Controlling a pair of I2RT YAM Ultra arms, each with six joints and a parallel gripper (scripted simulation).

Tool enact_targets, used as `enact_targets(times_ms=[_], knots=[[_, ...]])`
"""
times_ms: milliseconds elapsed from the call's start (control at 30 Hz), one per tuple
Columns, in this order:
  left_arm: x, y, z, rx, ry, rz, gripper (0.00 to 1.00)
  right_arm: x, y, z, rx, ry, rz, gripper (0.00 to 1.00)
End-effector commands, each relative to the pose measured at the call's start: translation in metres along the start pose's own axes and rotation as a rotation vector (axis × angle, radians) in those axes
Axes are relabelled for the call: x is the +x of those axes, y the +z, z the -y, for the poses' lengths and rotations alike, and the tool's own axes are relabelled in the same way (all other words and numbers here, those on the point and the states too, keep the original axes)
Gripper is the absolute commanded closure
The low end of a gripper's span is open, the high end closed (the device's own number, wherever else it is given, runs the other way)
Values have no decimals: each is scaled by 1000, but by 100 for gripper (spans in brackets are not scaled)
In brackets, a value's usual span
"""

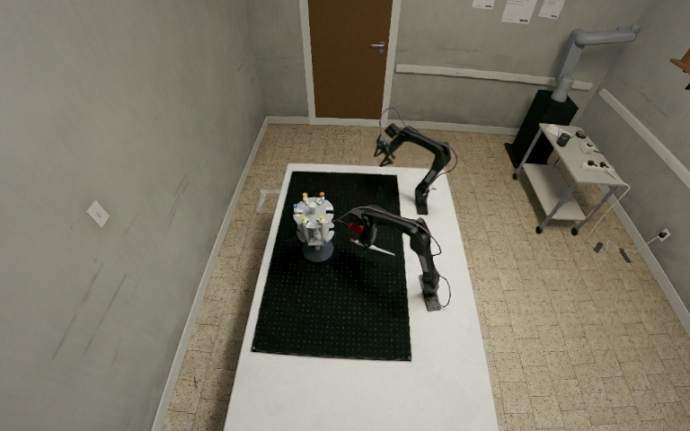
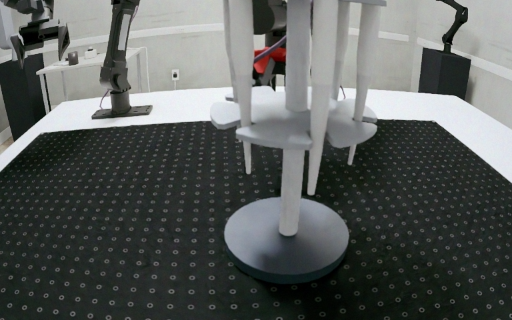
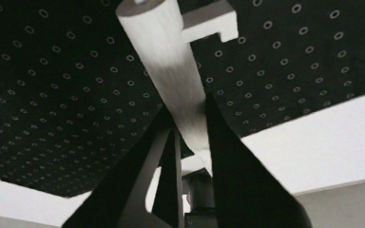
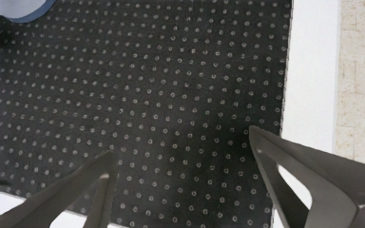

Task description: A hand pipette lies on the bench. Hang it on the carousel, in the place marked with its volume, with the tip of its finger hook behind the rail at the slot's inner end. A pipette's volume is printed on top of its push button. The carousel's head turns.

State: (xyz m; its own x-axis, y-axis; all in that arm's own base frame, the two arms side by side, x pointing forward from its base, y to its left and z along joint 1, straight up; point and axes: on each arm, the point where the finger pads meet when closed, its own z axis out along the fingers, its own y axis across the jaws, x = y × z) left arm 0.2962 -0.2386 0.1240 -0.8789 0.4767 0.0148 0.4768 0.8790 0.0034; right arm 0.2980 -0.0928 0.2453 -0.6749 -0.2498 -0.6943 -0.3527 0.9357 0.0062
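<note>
Pipette (image 1: 381, 250) (image 3: 176, 71) in left claw (image 1: 367, 242) (image 3: 190, 104), fingers closed on body, hook free, tip away from carousel (image 1: 314, 206) (image 2: 277, 135) (image 4: 21, 7). Hung pipettes (image 1: 306, 231) (image 2: 323, 75) crowd carousel; open slots between. Mat (image 1: 335, 304) (image 2: 113, 226) (image 3: 71, 95) (image 4: 166, 95) below; its edge nearer arm bases. Right claw (image 1: 379, 159) (image 2: 41, 63) (image 4: 182, 141) wide, well apart.

The right arm's dark grey angular gripper (image 4: 182, 139) stands wide open above a black rectangular mat (image 4: 190, 85) dotted with small pale rings. A pale blue-grey round base (image 4: 21, 7) is cut off at the upper left corner. The white flat bench (image 4: 311, 71) borders the mat, with beige speckled floor tiles (image 4: 347, 95) beyond.
</note>
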Motion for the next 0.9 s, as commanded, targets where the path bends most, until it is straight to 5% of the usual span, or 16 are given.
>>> enact_targets(times_ms=[0,300,333,467,700,867], knots=[[-9,-11,1,6,15,18,88,-7,-4,4,9,-12,24,0],[-39,-12,-2,6,7,19,88,-7,-4,4,9,-12,24,0],[-45,-30,3,6,20,119,88,-7,-4,4,9,-12,24,0],[-41,-31,4,1,21,223,88,-7,-4,4,9,-12,24,0],[-55,-59,1,8,6,344,88,-7,-4,4,9,-12,24,0],[-47,-48,2,2,13,339,88,-7,-4,4,9,-12,24,0]])
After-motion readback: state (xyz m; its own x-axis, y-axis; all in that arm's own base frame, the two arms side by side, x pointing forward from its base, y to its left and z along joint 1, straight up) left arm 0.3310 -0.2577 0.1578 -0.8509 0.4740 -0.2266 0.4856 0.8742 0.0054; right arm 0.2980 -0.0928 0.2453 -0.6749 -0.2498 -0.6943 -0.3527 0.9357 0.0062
